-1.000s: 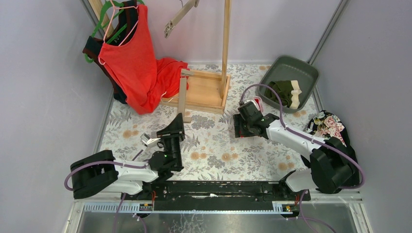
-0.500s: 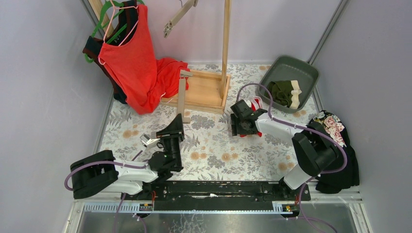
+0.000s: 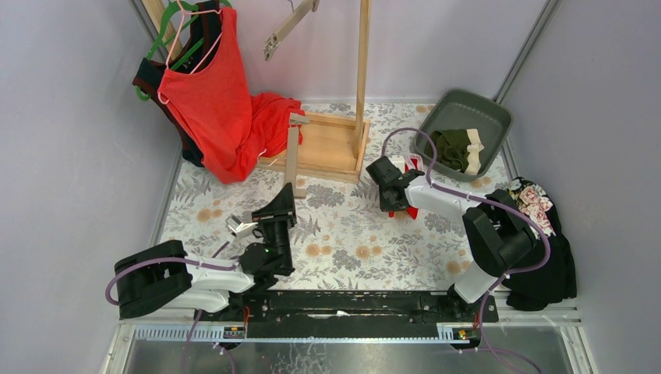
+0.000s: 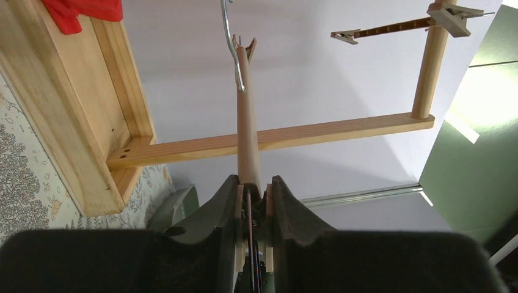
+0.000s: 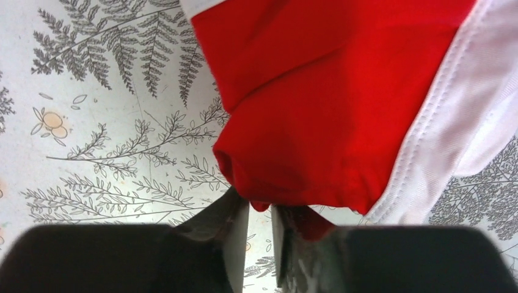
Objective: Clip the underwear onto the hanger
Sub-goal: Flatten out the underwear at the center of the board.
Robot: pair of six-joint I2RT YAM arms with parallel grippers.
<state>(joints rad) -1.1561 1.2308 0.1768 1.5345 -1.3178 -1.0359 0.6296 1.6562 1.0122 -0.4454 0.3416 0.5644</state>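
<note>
- Far left: red tank top [image 3: 210,101] hangs on its own hangers. It is not part of this job.
- Left gripper [image 4: 253,186]: fingers narrow, clamped on one end of the wooden hanger [image 4: 246,91]. The hanger is held level with its metal hook [image 4: 229,30] out to the left and nothing clipped to it.
- Centre back: wooden stand [image 3: 327,148] sits on the desk [image 3: 343,234], close to the left arm.
- Right gripper [image 5: 259,210]: low over the desk, fingers drawn close together with a fold of the red briefs [image 5: 330,91] between them. They seem to pinch the hem; firmness of grip can't be judged from this angle.
- Most of the red briefs lies on the desk beyond the fingers, white waistband [image 5: 464,91] to the right.
- Right back: olive briefs [image 3: 454,148] lie inside the green bin [image 3: 468,109], untouched.
- Far right: black floral cloth [image 3: 526,199] lies at the desk edge, not involved.
- Progress (judgement): early. Hanger is in hand and the first pick is underway.
- Left to do: lift the red briefs, carry them to the hanger and clip them, then repeat for the olive pair.
</note>
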